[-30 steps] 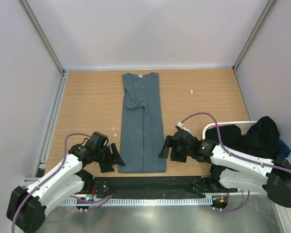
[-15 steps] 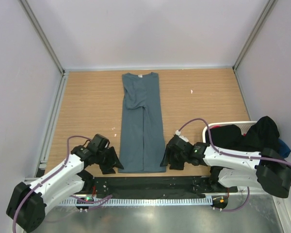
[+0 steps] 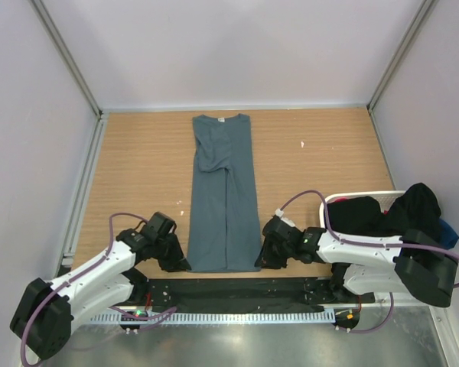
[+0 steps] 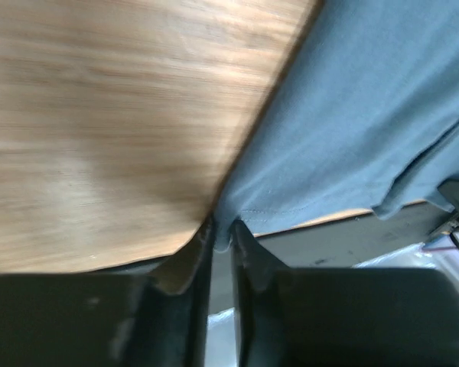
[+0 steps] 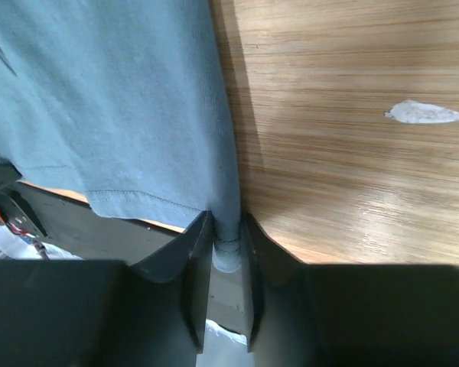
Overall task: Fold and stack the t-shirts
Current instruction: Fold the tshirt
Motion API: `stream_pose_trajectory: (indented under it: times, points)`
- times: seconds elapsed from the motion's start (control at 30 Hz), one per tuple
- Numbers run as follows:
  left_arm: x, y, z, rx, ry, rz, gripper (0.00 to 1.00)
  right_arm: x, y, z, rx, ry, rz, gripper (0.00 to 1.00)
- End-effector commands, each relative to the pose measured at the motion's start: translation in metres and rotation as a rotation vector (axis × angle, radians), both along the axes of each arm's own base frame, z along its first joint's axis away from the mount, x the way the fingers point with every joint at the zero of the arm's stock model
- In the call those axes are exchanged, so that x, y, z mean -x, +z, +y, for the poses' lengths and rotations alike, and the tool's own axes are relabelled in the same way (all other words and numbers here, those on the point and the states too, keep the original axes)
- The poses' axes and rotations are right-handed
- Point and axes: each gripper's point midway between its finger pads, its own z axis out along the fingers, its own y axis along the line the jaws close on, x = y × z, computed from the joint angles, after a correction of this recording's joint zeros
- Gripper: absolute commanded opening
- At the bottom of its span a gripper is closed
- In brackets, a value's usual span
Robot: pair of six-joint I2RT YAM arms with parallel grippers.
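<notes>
The slate blue-grey soft cloth t-shirt (image 3: 224, 191) lies on the wooden surface (image 3: 321, 145) as a long strip, sides already folded in. The left gripper (image 4: 222, 233) and right gripper (image 5: 227, 229) each pinch a near hem corner, so the end-to-end fold and the stacking look yet to be done. Dark shirts (image 3: 398, 212) wait heaped in the white plastic basket (image 3: 326, 202), and the pale neck tag (image 3: 221, 119) is too small to read.

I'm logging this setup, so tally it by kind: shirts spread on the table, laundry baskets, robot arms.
Shirts spread on the table: 1 (blue-grey t-shirt)
Laundry baskets: 1 (white basket)
Robot arms: 2 (left arm, right arm)
Total: 4
</notes>
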Motion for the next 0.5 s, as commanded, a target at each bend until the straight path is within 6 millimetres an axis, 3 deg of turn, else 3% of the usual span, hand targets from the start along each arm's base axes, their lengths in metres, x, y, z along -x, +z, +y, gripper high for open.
stream_pose_trajectory:
  times: [0.0,0.07,0.13,0.23,0.43,0.47]
  points:
    - [-0.005,-0.009,0.01,-0.061,0.016,-0.032,0.14,-0.001,0.0,0.004,-0.007,-0.006,-0.005,0.17]
    - [-0.006,-0.008,0.01,-0.066,0.021,-0.031,0.0,0.0,0.001,0.006,-0.009,0.002,0.005,0.12]
    - [-0.008,-0.004,0.008,-0.061,0.019,-0.038,0.0,0.002,0.001,0.006,-0.006,0.007,0.015,0.03]
    - [-0.018,0.012,0.003,-0.043,0.019,-0.071,0.0,0.001,0.007,0.007,-0.003,0.014,0.012,0.01]
    - [-0.038,0.054,-0.006,-0.033,0.002,-0.146,0.0,-0.014,0.042,0.026,-0.039,0.026,-0.044,0.01]
    - [-0.041,0.057,-0.006,-0.04,-0.007,-0.149,0.0,-0.024,0.057,0.033,-0.056,0.035,-0.079,0.01]
